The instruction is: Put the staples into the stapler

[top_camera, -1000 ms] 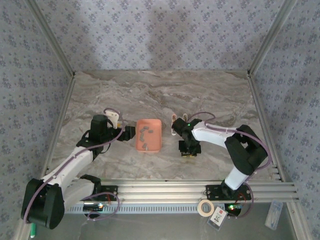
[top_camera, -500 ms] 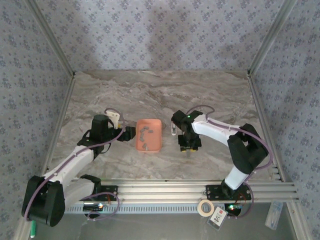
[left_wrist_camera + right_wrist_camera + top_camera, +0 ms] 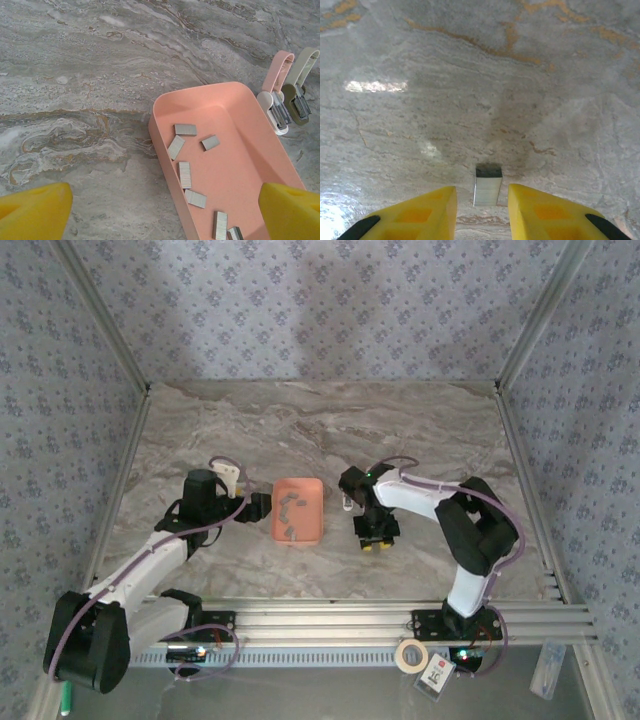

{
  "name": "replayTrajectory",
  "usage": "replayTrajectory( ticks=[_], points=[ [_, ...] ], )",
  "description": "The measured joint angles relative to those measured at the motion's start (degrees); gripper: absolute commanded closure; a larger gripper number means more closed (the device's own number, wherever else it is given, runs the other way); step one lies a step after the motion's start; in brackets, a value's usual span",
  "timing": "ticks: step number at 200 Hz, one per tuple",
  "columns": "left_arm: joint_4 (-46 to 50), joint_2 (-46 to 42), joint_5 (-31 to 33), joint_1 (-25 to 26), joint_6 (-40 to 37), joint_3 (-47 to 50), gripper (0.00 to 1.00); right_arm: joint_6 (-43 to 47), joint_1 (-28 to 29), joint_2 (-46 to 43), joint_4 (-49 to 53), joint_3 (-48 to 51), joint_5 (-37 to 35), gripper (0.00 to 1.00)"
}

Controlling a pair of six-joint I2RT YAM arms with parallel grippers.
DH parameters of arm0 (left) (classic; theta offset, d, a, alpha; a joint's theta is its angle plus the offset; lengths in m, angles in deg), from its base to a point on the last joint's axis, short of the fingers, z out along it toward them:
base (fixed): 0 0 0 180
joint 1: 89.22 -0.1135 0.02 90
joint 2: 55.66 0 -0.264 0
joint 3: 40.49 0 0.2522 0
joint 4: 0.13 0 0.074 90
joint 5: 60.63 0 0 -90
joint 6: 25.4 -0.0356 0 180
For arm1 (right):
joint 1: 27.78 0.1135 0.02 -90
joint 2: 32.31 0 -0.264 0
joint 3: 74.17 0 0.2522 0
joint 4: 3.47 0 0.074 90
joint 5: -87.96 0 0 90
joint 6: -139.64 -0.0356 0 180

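Observation:
The salmon tray (image 3: 167, 150) holds several grey staples (image 3: 185, 175). My left gripper (image 3: 165, 200) hovers open over the tray's left wall, its yellow fingers (image 3: 35, 212) far apart. In the top view it sits at the tray's (image 3: 312, 485) left side (image 3: 258, 505). The stapler (image 3: 276, 102), pink and white, lies past the tray's far right corner beside an olive one (image 3: 300, 92). My right gripper (image 3: 376, 538) points down at the table right of the tray. Its jaws are narrowly open around one staple strip (image 3: 487, 187) lying on the marble, a gap on each side.
The right arm's wrist (image 3: 352, 480) hangs over the stapler (image 3: 346, 503) and hides most of it. Patterned walls close in the marble table (image 3: 300, 430) on three sides. A roll of tape (image 3: 410, 653) lies beyond the front rail.
The right wrist has swung left over the stapler while its fingers stayed low at nearly the same spot. The left arm has not moved.

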Motion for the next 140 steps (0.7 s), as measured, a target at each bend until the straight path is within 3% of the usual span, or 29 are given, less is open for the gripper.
replayTrajectory(
  ticks=[100, 140],
  points=[
    [0.00, 0.00, 0.00, 0.00, 0.00, 0.00, 0.04, 0.50, 0.00, 2.93, -0.02, -1.84, 0.26, 0.73],
    [0.00, -0.02, 0.00, 0.00, -0.02, 0.00, 0.04, 0.72, 0.02, 3.39, 0.61, -2.36, 0.15, 0.81]
  ],
)
